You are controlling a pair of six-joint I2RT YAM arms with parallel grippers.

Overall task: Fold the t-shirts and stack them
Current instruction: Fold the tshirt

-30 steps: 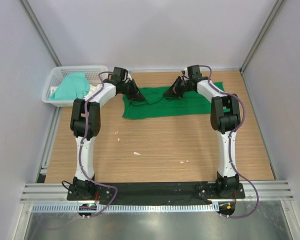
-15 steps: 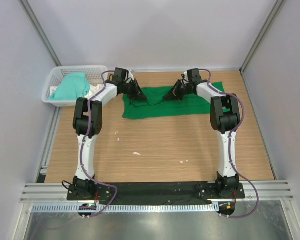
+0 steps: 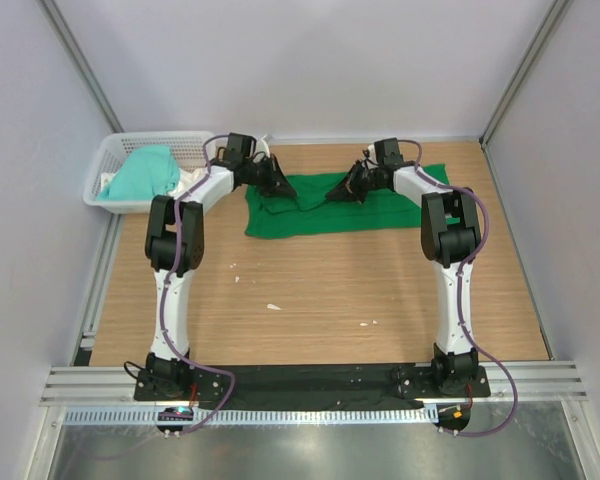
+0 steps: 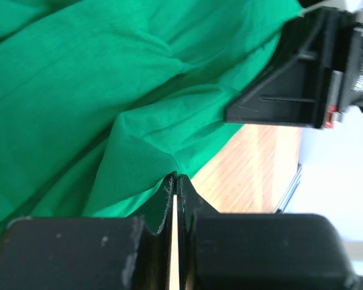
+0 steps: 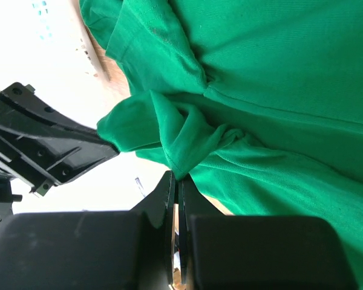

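The deep green t-shirt [image 3: 365, 210] lies spread on the far side of the worktop [image 3: 330, 300], while the paler mint t-shirt [image 3: 145, 172] sits in the white basket [image 3: 105, 158] at the far left. The left jaws and the right jaws are each pressed together on a pinch of green cloth, close to one another over the shirt's left half, so a fold of this shirt seems in hand. Next, the right jaws likely need to let go of the cloth while the left jaws keep hold and move it.

White links on left arm [image 3: 168, 310] and right arm [image 3: 450, 300], black joints [image 3: 446, 226]; purple cables [image 3: 487, 236]; matte black jaws, scuffed
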